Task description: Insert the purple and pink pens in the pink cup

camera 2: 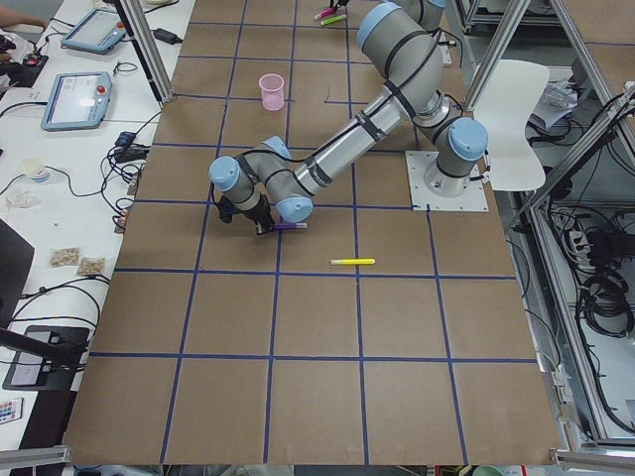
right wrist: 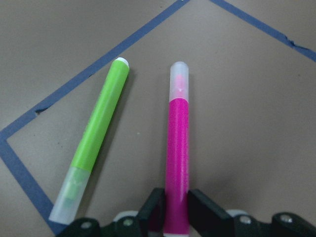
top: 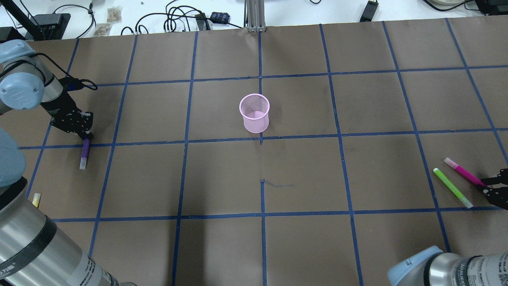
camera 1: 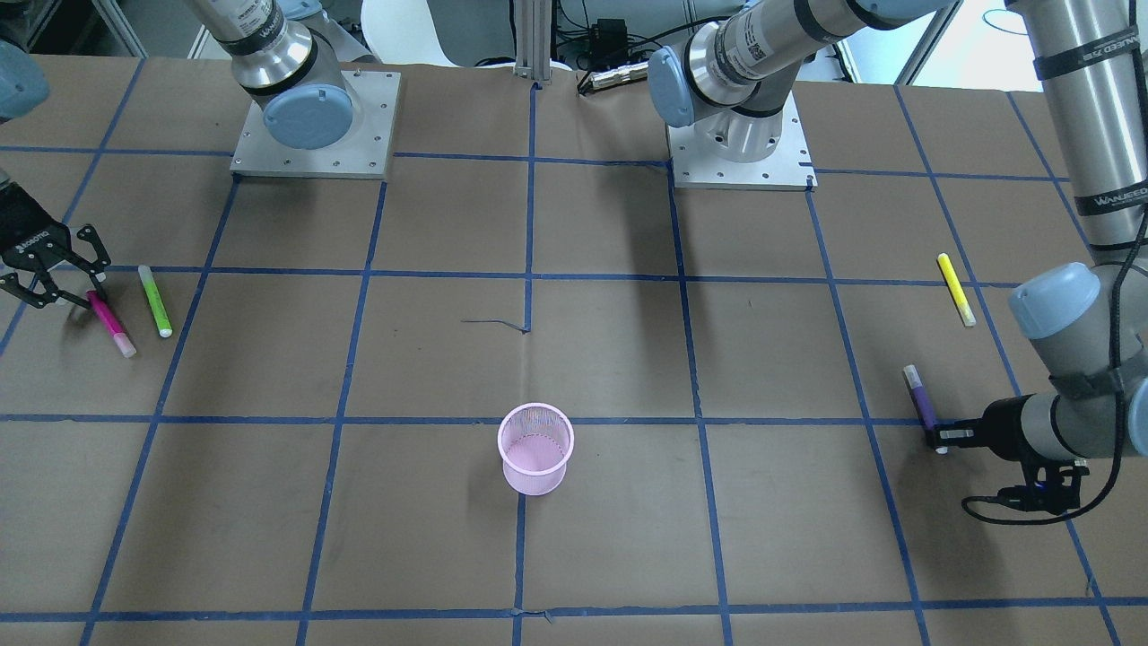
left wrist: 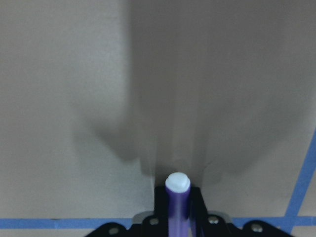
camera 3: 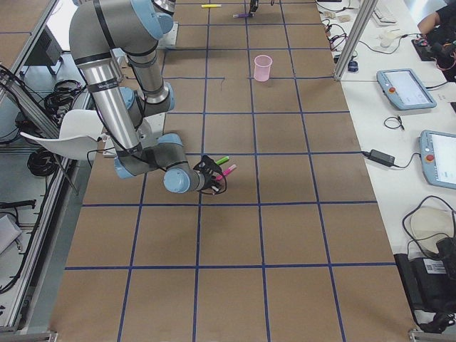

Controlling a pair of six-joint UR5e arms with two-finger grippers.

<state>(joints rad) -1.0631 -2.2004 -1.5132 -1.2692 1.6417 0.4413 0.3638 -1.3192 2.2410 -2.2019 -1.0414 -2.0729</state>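
The pink mesh cup (camera 1: 535,449) stands upright mid-table, also in the overhead view (top: 254,113). The purple pen (top: 84,155) lies far out on my left side. My left gripper (top: 86,139) is shut on its end, and the left wrist view shows the pen (left wrist: 177,197) between the pads. The pink pen (top: 462,171) lies far out on my right side. My right gripper (top: 483,185) is down at its end, and its pads close on the barrel (right wrist: 177,158). Both pens are at table level.
A green pen (right wrist: 96,143) lies beside the pink pen, about a pen's width away (top: 452,187). A yellow pen (camera 1: 956,289) lies on the table nearer my base than the purple pen. Blue tape lines grid the brown table. Both arm bases are at the robot's side of the table.
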